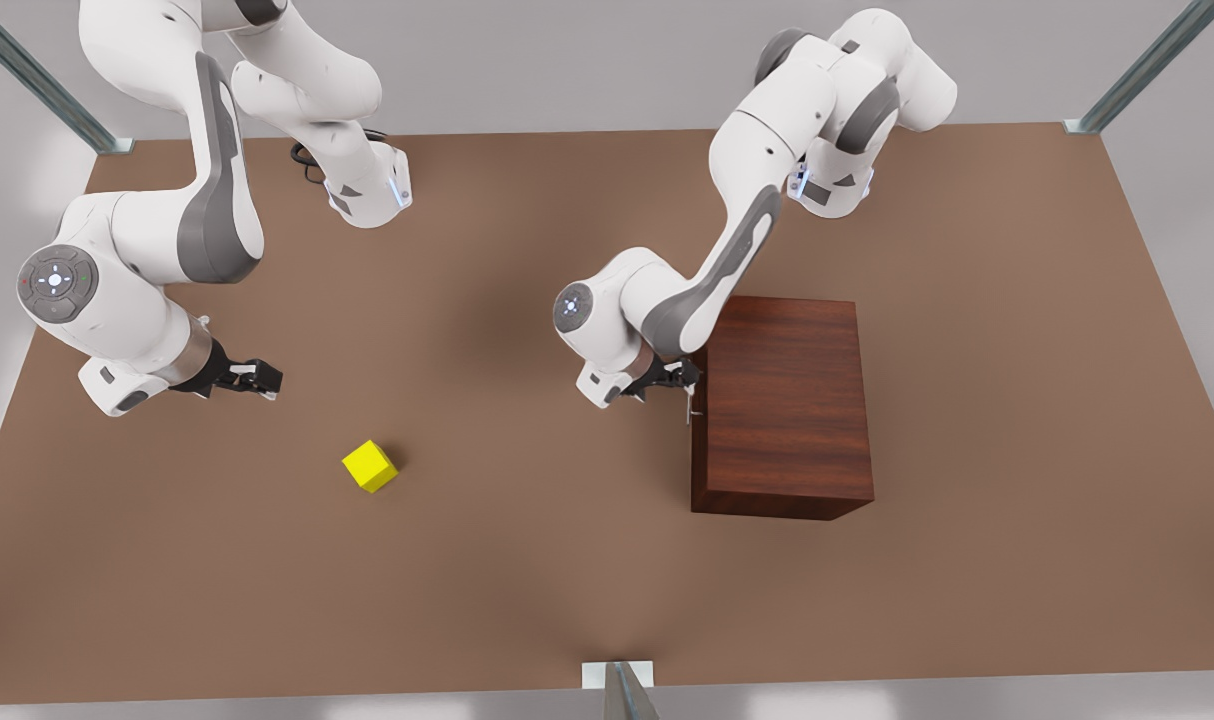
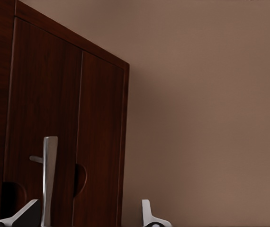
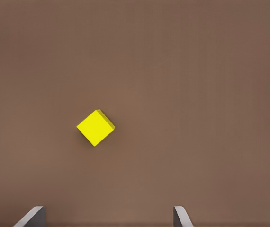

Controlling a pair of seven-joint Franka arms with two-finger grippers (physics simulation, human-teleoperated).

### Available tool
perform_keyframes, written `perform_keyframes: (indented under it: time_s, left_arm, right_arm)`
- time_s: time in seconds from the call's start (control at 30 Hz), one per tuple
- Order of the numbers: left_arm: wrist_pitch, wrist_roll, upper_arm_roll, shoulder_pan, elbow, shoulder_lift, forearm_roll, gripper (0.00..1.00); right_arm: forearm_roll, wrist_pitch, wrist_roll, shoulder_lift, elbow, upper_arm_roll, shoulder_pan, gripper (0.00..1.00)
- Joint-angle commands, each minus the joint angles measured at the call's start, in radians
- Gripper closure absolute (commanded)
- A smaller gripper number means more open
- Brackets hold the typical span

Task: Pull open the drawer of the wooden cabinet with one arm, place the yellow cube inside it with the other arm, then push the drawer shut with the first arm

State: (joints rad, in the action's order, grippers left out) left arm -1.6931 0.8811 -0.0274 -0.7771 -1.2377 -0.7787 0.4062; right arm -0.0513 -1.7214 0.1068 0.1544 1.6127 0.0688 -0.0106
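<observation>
- The left gripper (image 1: pixel 689 385) sits at the cabinet (image 1: pixel 787 400) front, fingers spread wide around the drawer's silver handle (image 2: pixel 49 175), not yet clamped; the drawer (image 2: pixel 45 123) is closed.
- The cabinet stands toward the table's (image 1: pixel 527 580) right side in the front view.
- The right gripper (image 1: pixel 267 380) hovers open above the left side.
- The yellow cube (image 1: pixel 370 466) lies near it on the table, untouched.

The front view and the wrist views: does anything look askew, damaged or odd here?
Nothing stands out. The yellow cube sits turned slightly on the table, intact. The wooden cabinet stands upright, drawer shut. The left end effector is open at the handle; the right end effector, open, hangs apart from the cube.
</observation>
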Motion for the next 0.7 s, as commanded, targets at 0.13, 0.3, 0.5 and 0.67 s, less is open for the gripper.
perform_keyframes:
  time_s: [0.13,0.3,0.5,0.67]
  left_arm:
    - [-0.042,0.193,0.001,0.001,-0.009,-0.005,0.037,0.0]
    - [-0.079,0.191,0.0,0.002,-0.022,-0.01,0.023,0.0]
    - [-0.079,0.17,-0.003,0.006,-0.012,-0.002,-0.026,0.0]
    - [-0.099,0.144,-0.005,0.004,-0.009,-0.001,-0.055,0.0]
  right_arm:
    - [0.001,0.0,0.001,0.005,0.0,0.0,0.001,0.0]
    - [0.001,0.0,0.001,0.005,0.0,0.0,0.001,0.0]
    - [0.001,0.0,0.001,0.005,0.0,0.0,0.001,0.0]
    - [0.001,0.0,0.001,0.005,0.0,0.0,0.001,0.0]
